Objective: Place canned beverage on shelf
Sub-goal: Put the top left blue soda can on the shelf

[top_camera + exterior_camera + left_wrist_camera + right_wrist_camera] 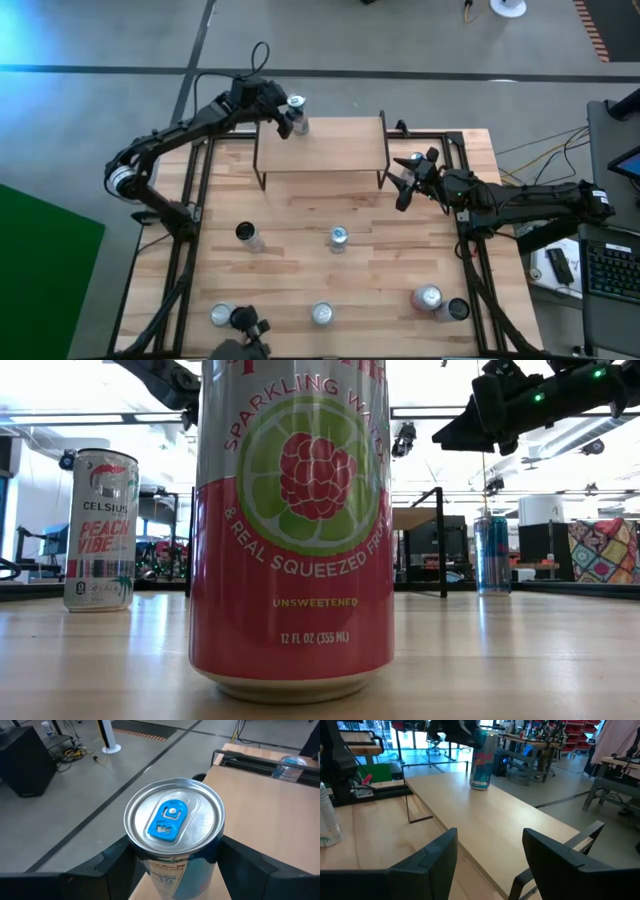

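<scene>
The left gripper [290, 118] pinches a slim metal can [173, 820] with a shiny round lid and blue tab, standing on the far left corner of the light wood shelf [325, 145]. The right gripper [408, 180], fingers spread and empty, hovers beside the shelf's right end above the plank table [300, 250], grey concrete floor beyond.

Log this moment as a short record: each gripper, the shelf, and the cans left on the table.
left gripper: fingers closed on a blue-tabbed can, standing on the shelf's back left corner
right gripper: open, empty, beside the shelf's right end
shelf: holds only that can
table: several cans standing loose, including a pink sparkling water can
</scene>
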Controlling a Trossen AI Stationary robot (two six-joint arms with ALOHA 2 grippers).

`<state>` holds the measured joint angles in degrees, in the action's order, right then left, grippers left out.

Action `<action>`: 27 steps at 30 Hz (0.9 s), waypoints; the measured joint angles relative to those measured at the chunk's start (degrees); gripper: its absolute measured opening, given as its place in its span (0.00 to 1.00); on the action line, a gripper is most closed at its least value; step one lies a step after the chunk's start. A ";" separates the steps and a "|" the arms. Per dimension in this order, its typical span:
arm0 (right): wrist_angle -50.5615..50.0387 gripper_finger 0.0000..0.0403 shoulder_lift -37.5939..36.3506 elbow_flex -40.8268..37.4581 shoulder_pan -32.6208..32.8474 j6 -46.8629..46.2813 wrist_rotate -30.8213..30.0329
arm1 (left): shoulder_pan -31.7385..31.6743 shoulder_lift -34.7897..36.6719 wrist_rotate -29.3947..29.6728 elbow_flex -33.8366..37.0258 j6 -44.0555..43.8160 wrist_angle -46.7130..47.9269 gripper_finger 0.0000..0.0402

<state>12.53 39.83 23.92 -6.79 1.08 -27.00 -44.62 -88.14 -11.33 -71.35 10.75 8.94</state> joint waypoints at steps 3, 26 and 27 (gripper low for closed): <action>-0.28 0.53 0.00 0.00 0.00 0.00 -0.02 | 0.00 -1.67 -0.59 -1.51 -0.18 -0.56 0.58; -1.57 0.53 0.00 -0.02 -0.28 -2.66 -1.09 | 0.70 -3.23 -6.29 -3.55 7.36 2.22 0.68; -1.57 0.53 0.00 -0.02 -0.28 -2.90 -1.79 | 0.69 -3.26 -6.28 -3.49 7.31 2.46 0.70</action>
<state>10.96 39.83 23.90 -7.07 -1.81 -28.79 -43.93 -91.40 -17.61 -74.84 18.06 11.40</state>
